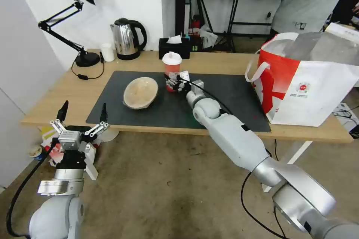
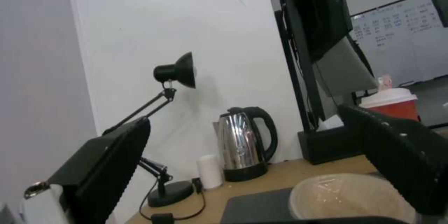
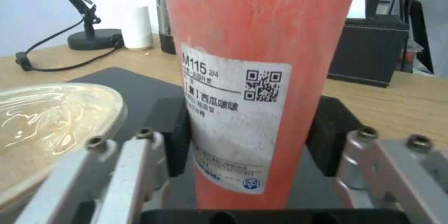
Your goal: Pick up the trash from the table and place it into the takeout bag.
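Note:
A tall red drink cup (image 1: 172, 68) with a white lid stands on the dark grey mat (image 1: 232, 93) of the light-wood table (image 1: 56, 97). My right gripper (image 1: 176, 82) is closing on the cup's lower part. In the right wrist view its black pads (image 3: 329, 136) are on both sides of the labelled cup (image 3: 252, 42). A shallow beige bowl (image 1: 140, 92) lies on the mat just left of the cup. The white-and-red takeout bag (image 1: 306, 86) stands open at the table's right end. My left gripper (image 1: 82, 119) is held open in front of the table's front left edge.
Along the back of the table stand a black desk lamp (image 1: 80, 26), a small white cup (image 1: 107, 52), a steel kettle (image 1: 127, 39) and a black tissue box (image 1: 174, 47). A person stands behind the bag. Rubbish lies on the floor at left (image 1: 37, 153).

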Motion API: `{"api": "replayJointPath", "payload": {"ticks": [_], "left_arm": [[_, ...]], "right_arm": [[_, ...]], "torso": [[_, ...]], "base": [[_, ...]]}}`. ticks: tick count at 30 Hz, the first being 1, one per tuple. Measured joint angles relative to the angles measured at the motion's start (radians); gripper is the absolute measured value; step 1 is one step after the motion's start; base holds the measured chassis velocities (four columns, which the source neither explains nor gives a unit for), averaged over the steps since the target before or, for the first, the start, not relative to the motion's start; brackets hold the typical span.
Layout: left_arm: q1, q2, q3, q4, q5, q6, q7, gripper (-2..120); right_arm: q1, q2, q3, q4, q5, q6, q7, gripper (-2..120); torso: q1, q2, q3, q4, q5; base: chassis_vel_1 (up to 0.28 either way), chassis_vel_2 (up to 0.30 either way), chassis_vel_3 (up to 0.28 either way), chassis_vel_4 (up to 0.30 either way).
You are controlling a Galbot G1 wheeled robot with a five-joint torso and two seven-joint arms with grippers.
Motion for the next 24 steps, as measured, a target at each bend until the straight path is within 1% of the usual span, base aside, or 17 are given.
{"api": "replayJointPath", "payload": {"ticks": [1, 2, 6, 7, 11, 12, 15, 16, 18, 20, 21, 22, 24], "left_arm": [[-0.001, 0.0, 0.001, 0.0, -0.001, 0.0, 0.0, 100], [-0.001, 0.0, 0.001, 0.0, -0.001, 0.0, 0.0, 100], [-0.004, 0.0, 0.001, 0.001, -0.003, 0.0, 0.0, 100], [-0.004, 0.0, 0.001, 0.001, -0.003, 0.0, 0.0, 100], [-0.011, 0.0, 0.001, 0.002, -0.006, 0.0, -0.001, 100], [-0.011, 0.0, 0.001, 0.002, -0.006, 0.0, -0.001, 100], [-0.013, 0.001, -0.002, 0.001, -0.009, 0.0, -0.001, 100], [-0.013, 0.001, -0.002, 0.001, -0.009, 0.0, -0.001, 100], [-0.016, 0.001, -0.005, 0.0, -0.01, 0.001, -0.002, 100], [-0.018, 0.001, -0.005, 0.0, -0.01, 0.002, -0.002, 100], [-0.018, 0.001, -0.005, 0.0, -0.01, 0.002, -0.002, 100], [-0.018, 0.001, -0.005, -0.001, -0.01, 0.002, -0.002, 100], [-0.019, 0.001, -0.004, -0.001, -0.01, 0.003, -0.002, 100]], "right_arm": [[-0.002, -0.003, 0.0, 0.004, 0.001, 0.0, 0.0, 43], [-0.002, -0.003, 0.0, 0.004, 0.001, 0.0, 0.0, 43], [-0.011, -0.02, 0.0, 0.029, 0.005, -0.004, 0.003, 31], [-0.011, -0.02, 0.0, 0.029, 0.005, -0.004, 0.003, 31], [-0.016, -0.069, -0.016, 0.095, 0.023, -0.045, 0.017, 18], [-0.016, -0.069, -0.016, 0.095, 0.023, -0.045, 0.017, 18], [-0.018, -0.125, -0.024, 0.147, 0.04, -0.067, 0.026, 11], [-0.018, -0.125, -0.024, 0.147, 0.04, -0.067, 0.026, 11], [-0.026, -0.178, -0.034, 0.206, 0.059, -0.081, 0.036, 7], [-0.036, -0.244, -0.042, 0.269, 0.08, -0.088, 0.043, 7], [-0.036, -0.244, -0.042, 0.269, 0.08, -0.088, 0.043, 7], [-0.041, -0.27, -0.043, 0.293, 0.087, -0.09, 0.044, 7], [-0.059, -0.339, -0.043, 0.356, 0.105, -0.093, 0.051, 7]], "torso": [[0.0, 0.0, 0.0, 0.0, 0.0], [0.0, 0.0, 0.0, 0.0, 0.0], [0.0, 0.0, 0.0, 0.0, 0.0001], [0.0, 0.0, 0.0, 0.0, 0.0001], [0.0, 0.0, 0.0, -0.0001, 0.0001], [0.0, 0.0, 0.0, -0.0001, 0.0001], [0.0, 0.0, 0.0, -0.0001, 0.0002], [0.0, 0.0, 0.0, -0.0001, 0.0002], [0.0, 0.0, 0.0, -0.0001, 0.0002], [0.0, 0.0, 0.0, 0.0002, 0.0003], [0.0, 0.0, 0.0, 0.0002, 0.0003], [0.0, 0.0, 0.0, 0.0001, 0.0003], [0.0, 0.0, 0.0, 0.0, 0.0002]], "base": [[0.0, 0.0, 0.0, 0.0], [0.0, 0.0, 0.0, 0.0], [0.0, 0.0, 0.0, 0.0], [0.0, 0.0, 0.0, 0.0], [0.0, 0.0, 0.0, 0.0], [0.0, 0.0, 0.0, 0.0], [0.0, 0.0, 0.0, 0.0], [0.0, 0.0, 0.0, 0.0], [0.0, 0.0, 0.0, 0.0], [0.0, 0.0, 0.0, 0.0], [0.0, 0.0, 0.0, 0.0], [0.0, 0.0, 0.0, 0.0], [0.0, 0.0, 0.0, 0.0]]}}
